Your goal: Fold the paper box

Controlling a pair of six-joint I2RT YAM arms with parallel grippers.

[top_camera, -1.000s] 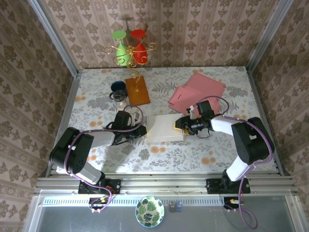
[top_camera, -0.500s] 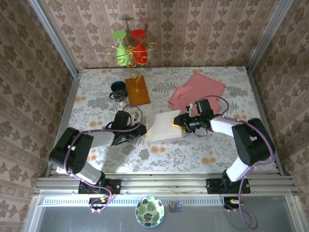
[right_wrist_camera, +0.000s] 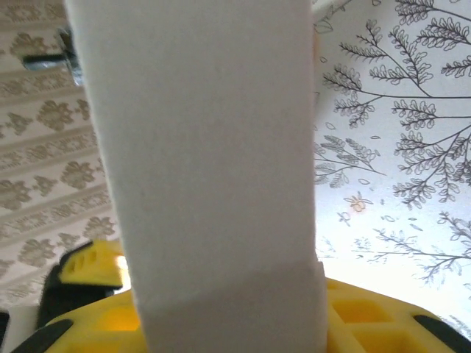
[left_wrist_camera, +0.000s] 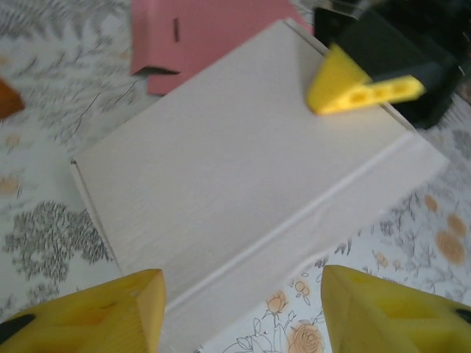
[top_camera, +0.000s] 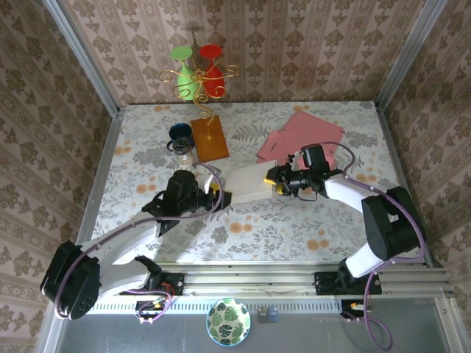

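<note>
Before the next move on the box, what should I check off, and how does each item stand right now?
1. Right gripper holds the box: ok, jaws clamp its right end.
2. Left gripper free: ok, jaws open, nothing between them.
3. Box flaps tucked: cannot tell.
4. Pink sheet apart from box: cannot tell, their edges meet in view.
5. Cup out of the way: ok, far left, beside the board.

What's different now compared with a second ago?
The left fingers let go of the white box, opened and backed off. The right fingers closed on its end and nudged it toward the far side. The pink sheet and cup stayed put.
</note>
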